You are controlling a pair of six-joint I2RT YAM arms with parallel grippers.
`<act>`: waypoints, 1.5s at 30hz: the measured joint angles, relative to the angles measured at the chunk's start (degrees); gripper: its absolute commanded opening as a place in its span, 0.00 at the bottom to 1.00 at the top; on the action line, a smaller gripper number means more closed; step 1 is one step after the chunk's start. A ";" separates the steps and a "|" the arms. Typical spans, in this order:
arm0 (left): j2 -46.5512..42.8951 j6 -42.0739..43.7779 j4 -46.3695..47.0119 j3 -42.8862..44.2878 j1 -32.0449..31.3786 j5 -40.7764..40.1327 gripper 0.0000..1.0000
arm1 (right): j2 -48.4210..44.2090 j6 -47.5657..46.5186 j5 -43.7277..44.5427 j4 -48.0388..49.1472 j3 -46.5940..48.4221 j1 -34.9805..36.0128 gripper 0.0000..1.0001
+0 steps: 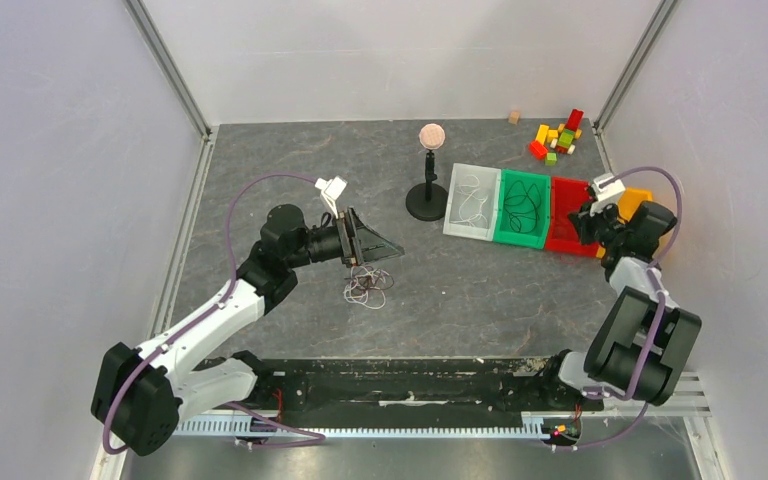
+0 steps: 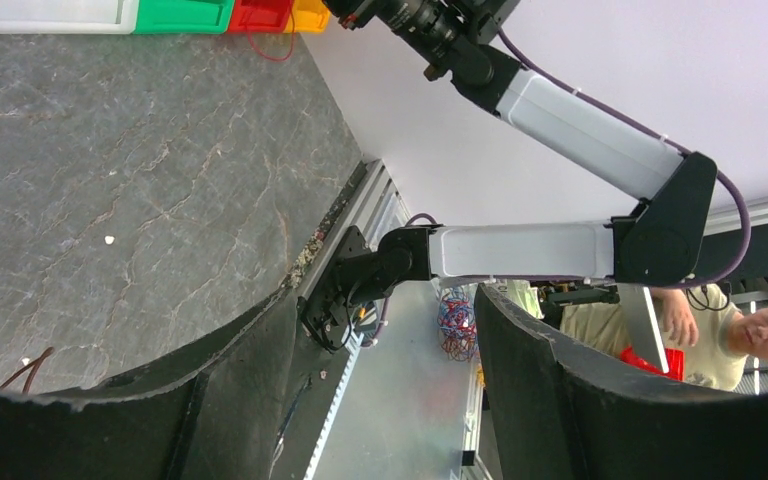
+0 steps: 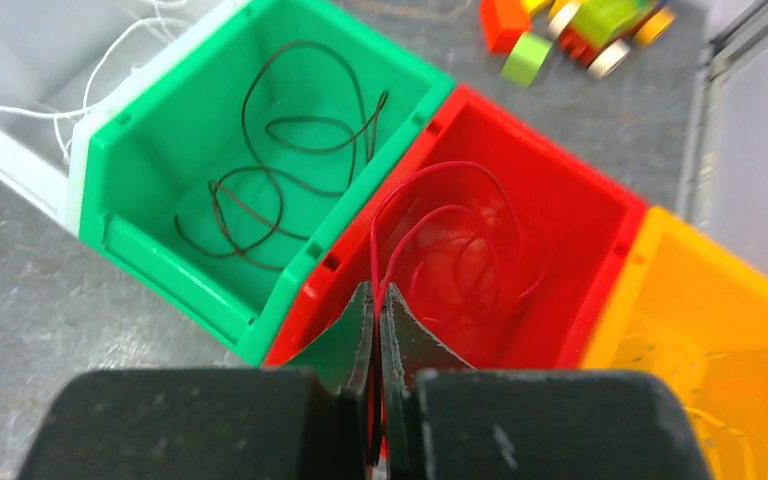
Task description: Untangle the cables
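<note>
Two arms rise from the near edge of the stone-grey table (image 1: 480,290), and we start with the left one, which reaches toward the middle of the surface. The left gripper (image 1: 385,248) is rolled onto its side with its jaws spread wide and nothing between them. Just nearer than that gripper, on the table, lies the tangle of cables (image 1: 367,287), a small knot of pale and reddish loops. We cannot tell whether the lower finger touches it. Farther out on the right, the right gripper (image 3: 378,300) hangs over the near rim of the red bin (image 3: 585,250), its jaws pressed together on a red cable (image 3: 373,245) that climbs from the fingertips and loops down into that bin. To the left of the red bin and touching it stands the green bin (image 3: 150,130), holding a dark cable (image 3: 245,100) in loose coils. Next comes the white bin (image 1: 470,235) with a white cable (image 1: 475,200) inside. An orange bin (image 3: 720,320) closes the row on the right. Just left of the white bin stands a black stand (image 1: 427,195) with a round pinkish head. In the far right corner we see a heap of coloured blocks (image 1: 558,135), with one small wooden cube (image 1: 513,117) apart from it to the left.
</note>
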 measured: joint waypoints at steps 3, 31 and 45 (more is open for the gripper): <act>0.00 0.00 0.00 -0.07 0.15 0.00 0.72 | 3.67 -1.77 -0.50 -6.86 3.45 -0.44 0.00; 1.57 -0.04 0.00 -0.72 2.62 0.33 0.72 | 31.10 -7.58 16.35 -30.32 33.86 7.41 0.00; 2.45 0.02 -0.55 -0.72 2.64 1.05 0.78 | 34.36 -14.27 17.35 -40.50 38.23 7.26 0.44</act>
